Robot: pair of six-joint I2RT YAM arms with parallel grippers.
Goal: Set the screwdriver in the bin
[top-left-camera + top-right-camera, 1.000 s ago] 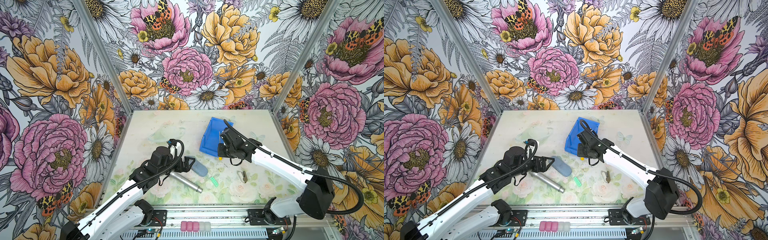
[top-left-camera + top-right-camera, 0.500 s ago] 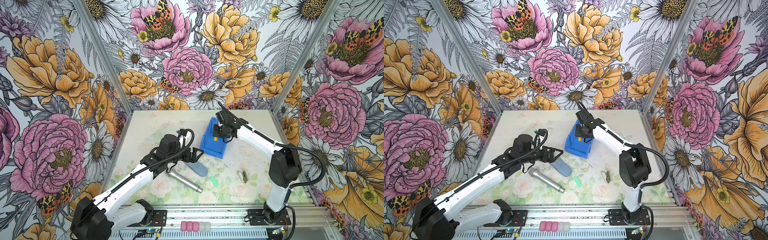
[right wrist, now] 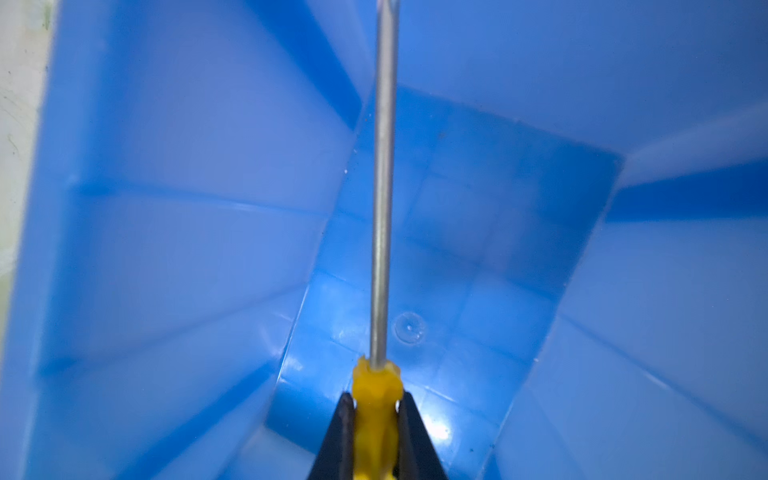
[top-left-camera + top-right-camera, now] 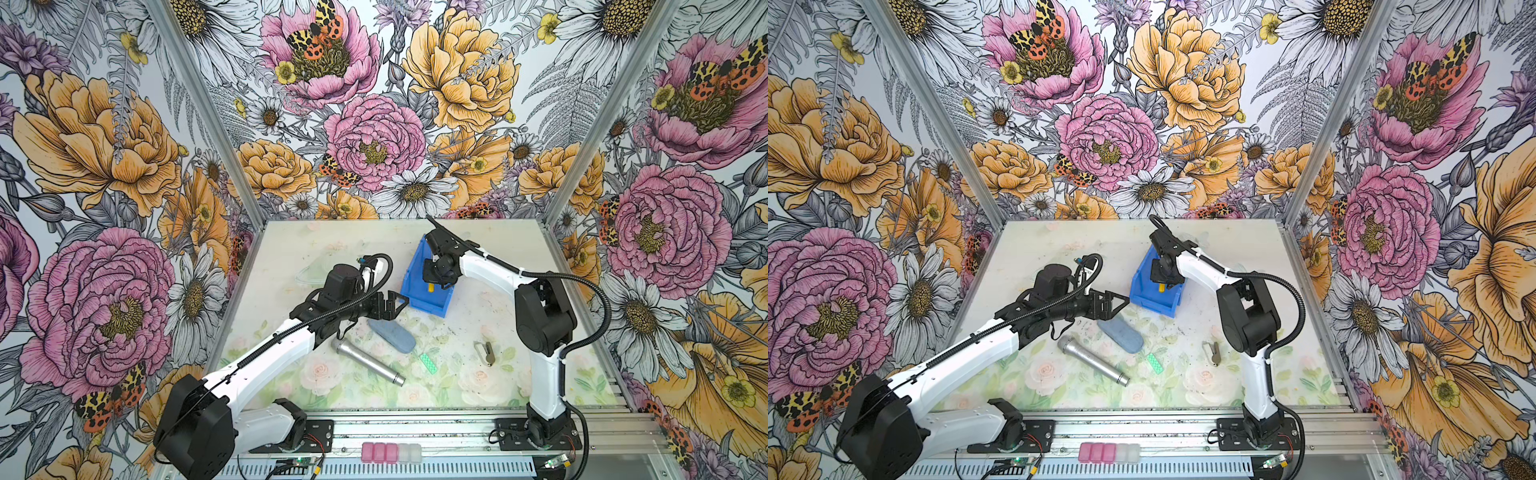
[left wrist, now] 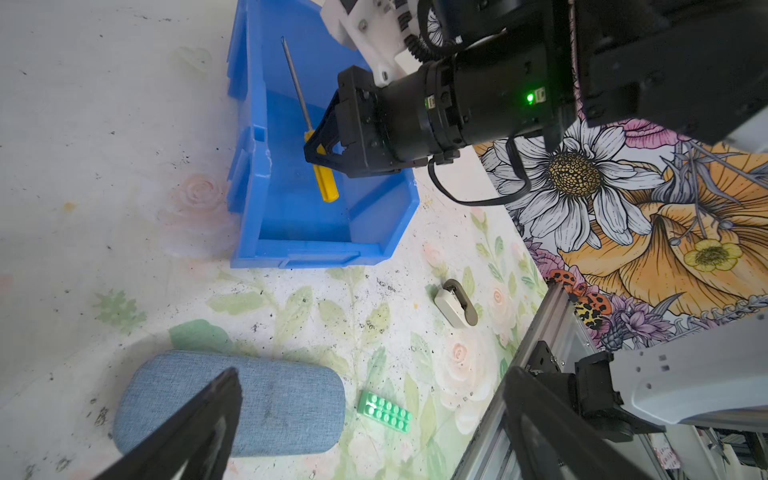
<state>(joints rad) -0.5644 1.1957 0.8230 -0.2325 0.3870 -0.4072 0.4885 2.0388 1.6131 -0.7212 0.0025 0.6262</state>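
Risk check, top views: holding screwdriver [image 4: 431,286] by yellow handle in right gripper [image 4: 435,279], clenched tight, within outline of bin [image 4: 428,302] at 12 o'clock of table [image 4: 299,249]; same in both top views. Could shove or tip bin by dropping wrist lower: looks light, unbraced. Reaching in with right arm from 5 o'clock, elbow high, forearm sloping down to wrist above bin. Parking left gripper [image 4: 395,301] at 8 o'clock of bin, spread wide and empty, well short of bin wall; arm stretched low from 7 o'clock. Leaving grey-blue case [image 4: 392,336] and microphone [image 4: 370,362] at 6 to 7 o'clock of bin, off drop path.

Left wrist view: shows shaft long, aimed at tall back wall, handle end toward low front. Likely failure: tip catching back wall on release, leaving tool propped, or handle skidding out over low front. Cannot read height above bin floor. Keeping left fingers [image 5: 208,415] apart, above case, well short of bin.

Right wrist view: looks down into bin, blue floor under shaft, walls all round. Pinching handle with right fingers [image 3: 345,432] just behind shaft end, so off balance point; may swing on opening and clatter against wall. Judged nearly done: only release left.
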